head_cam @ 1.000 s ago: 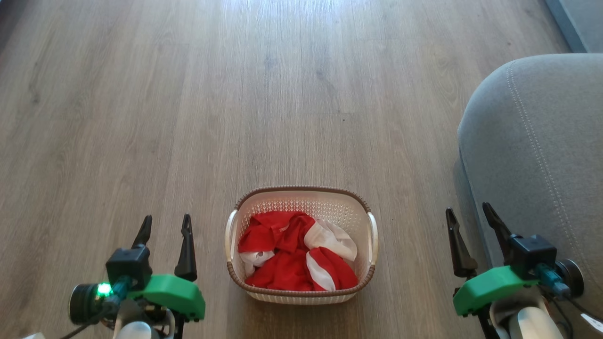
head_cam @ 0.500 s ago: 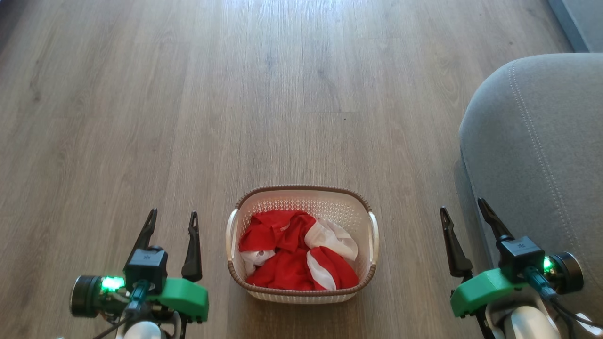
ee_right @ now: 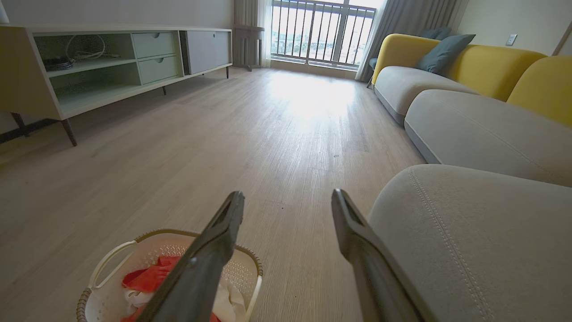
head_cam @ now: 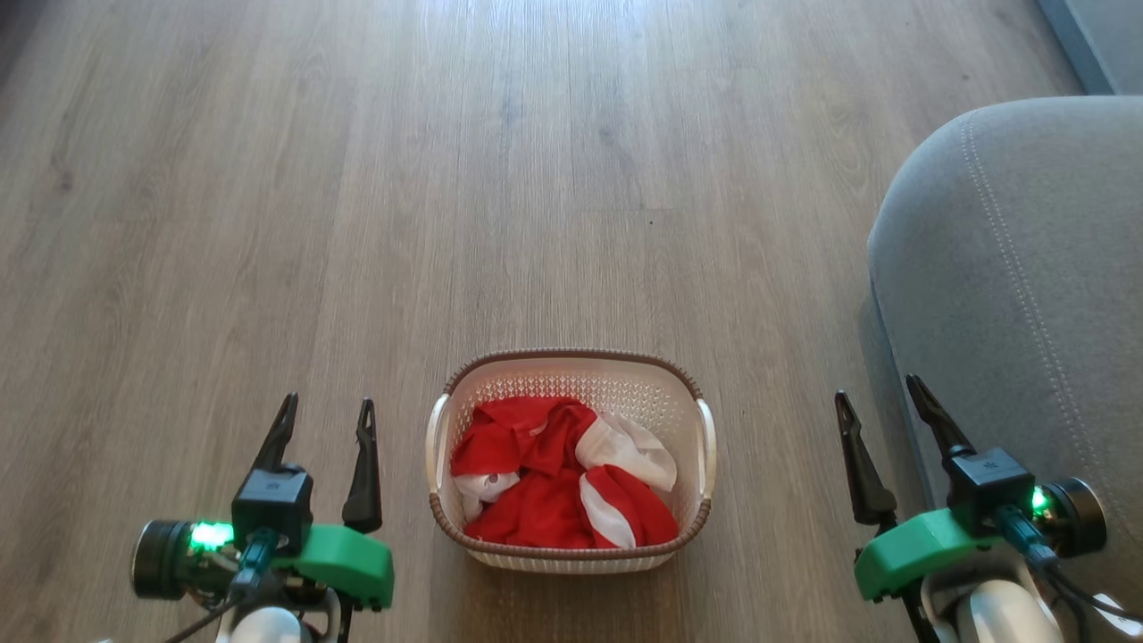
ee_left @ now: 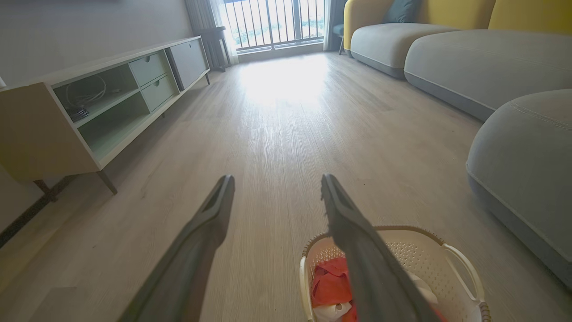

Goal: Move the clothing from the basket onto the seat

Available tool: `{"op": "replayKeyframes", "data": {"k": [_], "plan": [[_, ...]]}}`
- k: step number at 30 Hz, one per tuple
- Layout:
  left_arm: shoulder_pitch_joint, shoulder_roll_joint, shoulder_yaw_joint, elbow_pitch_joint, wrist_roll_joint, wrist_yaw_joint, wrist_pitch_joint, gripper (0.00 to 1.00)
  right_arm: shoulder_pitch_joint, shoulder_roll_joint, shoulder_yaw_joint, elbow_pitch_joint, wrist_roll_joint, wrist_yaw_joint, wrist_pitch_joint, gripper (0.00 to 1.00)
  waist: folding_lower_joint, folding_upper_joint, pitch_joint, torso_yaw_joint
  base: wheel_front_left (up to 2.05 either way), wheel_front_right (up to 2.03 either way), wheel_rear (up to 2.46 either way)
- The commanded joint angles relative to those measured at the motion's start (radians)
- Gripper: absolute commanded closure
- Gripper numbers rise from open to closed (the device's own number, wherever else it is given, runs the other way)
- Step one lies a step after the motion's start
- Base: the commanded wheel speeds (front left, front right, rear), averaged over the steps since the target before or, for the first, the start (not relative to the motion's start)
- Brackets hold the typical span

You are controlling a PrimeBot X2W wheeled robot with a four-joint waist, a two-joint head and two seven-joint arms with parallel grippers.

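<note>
The cream basket (head_cam: 571, 371) with a brown rim stands on the wood floor at the lower middle of the head view. Red and white clothing (head_cam: 558, 478) lies crumpled inside it. The grey seat (head_cam: 1027, 268) with pale double stitching rises at the right edge. My left gripper (head_cam: 327, 413) is open and empty, left of the basket. My right gripper (head_cam: 881, 397) is open and empty, between the basket and the seat. The left wrist view shows the basket (ee_left: 429, 255) at lower right, and the right wrist view shows the basket (ee_right: 147, 250) at lower left beside the seat (ee_right: 482, 232).
A long low cabinet (ee_left: 89, 103) with open shelves and drawers lines the left wall. A grey and yellow sofa (ee_right: 469, 89) runs along the right side toward a bright balcony window (ee_right: 321, 36). Wood floor (head_cam: 446, 179) stretches ahead of the basket.
Both grippers shifted slightly upward and inward in the head view, and the left wrist turned a little. The basket and clothing stayed put.
</note>
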Motion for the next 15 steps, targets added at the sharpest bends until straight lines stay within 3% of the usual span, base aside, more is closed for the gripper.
{"op": "replayKeyframes", "data": {"k": [1, 15], "plan": [[-0.036, 0.001, 0.038, -0.033, 0.008, -0.004, -0.013, 0.00, -0.030, -0.014, 0.024, -0.037, 0.011, 0.000, -0.010, 0.00, 0.0000, 0.0000, 0.002, 0.000, 0.00, 0.00, 0.00], [-0.069, -0.012, 0.049, -0.043, 0.017, -0.023, -0.013, 0.00, -0.061, -0.014, 0.015, -0.072, 0.022, 0.000, -0.010, 0.00, 0.0000, 0.0000, 0.076, -0.003, 0.00, 0.00, 0.00]]}}
